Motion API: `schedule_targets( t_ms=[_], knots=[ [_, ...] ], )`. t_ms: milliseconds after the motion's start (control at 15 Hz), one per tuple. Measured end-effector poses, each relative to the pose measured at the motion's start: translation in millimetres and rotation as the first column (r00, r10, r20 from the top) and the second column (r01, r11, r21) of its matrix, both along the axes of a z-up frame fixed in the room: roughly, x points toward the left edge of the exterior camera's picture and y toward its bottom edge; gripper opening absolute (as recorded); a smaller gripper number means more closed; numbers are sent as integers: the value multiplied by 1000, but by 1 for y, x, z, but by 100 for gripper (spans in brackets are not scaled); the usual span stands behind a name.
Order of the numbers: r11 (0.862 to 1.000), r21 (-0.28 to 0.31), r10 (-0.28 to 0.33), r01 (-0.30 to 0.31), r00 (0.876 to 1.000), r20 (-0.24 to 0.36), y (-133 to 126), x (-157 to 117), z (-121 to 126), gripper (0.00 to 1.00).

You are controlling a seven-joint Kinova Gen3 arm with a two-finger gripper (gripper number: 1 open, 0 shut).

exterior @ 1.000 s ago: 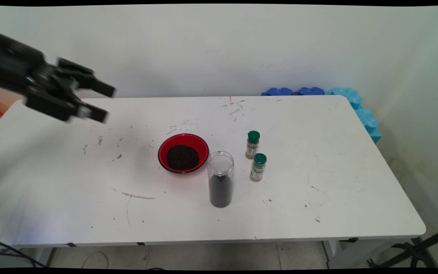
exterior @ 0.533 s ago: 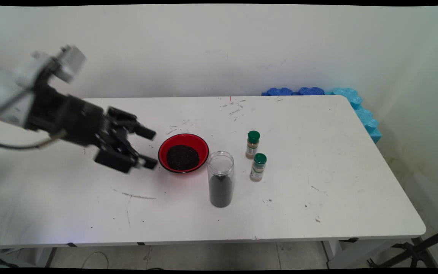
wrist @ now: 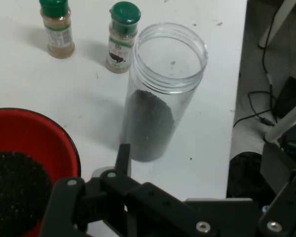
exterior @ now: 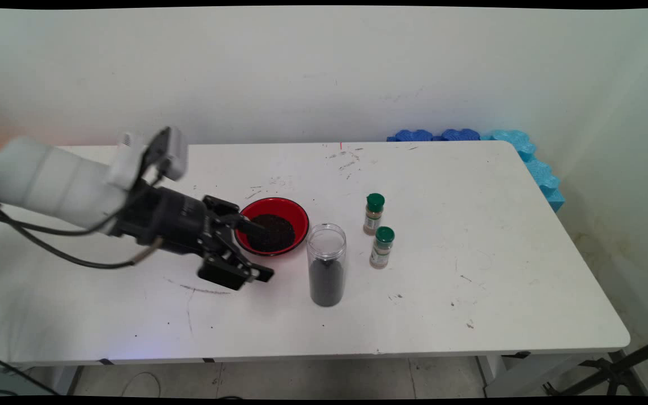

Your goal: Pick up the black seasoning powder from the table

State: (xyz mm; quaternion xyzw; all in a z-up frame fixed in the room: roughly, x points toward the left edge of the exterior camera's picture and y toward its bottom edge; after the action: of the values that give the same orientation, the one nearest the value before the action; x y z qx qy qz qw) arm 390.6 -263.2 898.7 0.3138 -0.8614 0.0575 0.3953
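Hovering with its fingers spread at the near-left rim of the red bowl (exterior: 296, 225) of dark grains, the gripper (exterior: 259, 250) is pointing toward the clear jar (exterior: 326, 264) just right of that bowl, with two green-capped spice bottles (exterior: 373, 214) standing beyond the jar.

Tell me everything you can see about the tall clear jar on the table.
The clear jar is a tall round container that looks like plastic, standing upright with no lid on its open threaded mouth. Dark grains fill roughly its lower half. It stands on the white table, just right of the red bowl and left of the two green-capped spice bottles. Nothing grips it.
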Motion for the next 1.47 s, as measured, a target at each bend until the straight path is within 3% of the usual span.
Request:
schedule_targets(
  t_ms=[600,1467],
  knots=[
    [999,-43,26,-25,999,25,-22,-28,-45,100],
    [998,-55,13,-14,1000,-8,-41,-55,-71,100]
  ],
)
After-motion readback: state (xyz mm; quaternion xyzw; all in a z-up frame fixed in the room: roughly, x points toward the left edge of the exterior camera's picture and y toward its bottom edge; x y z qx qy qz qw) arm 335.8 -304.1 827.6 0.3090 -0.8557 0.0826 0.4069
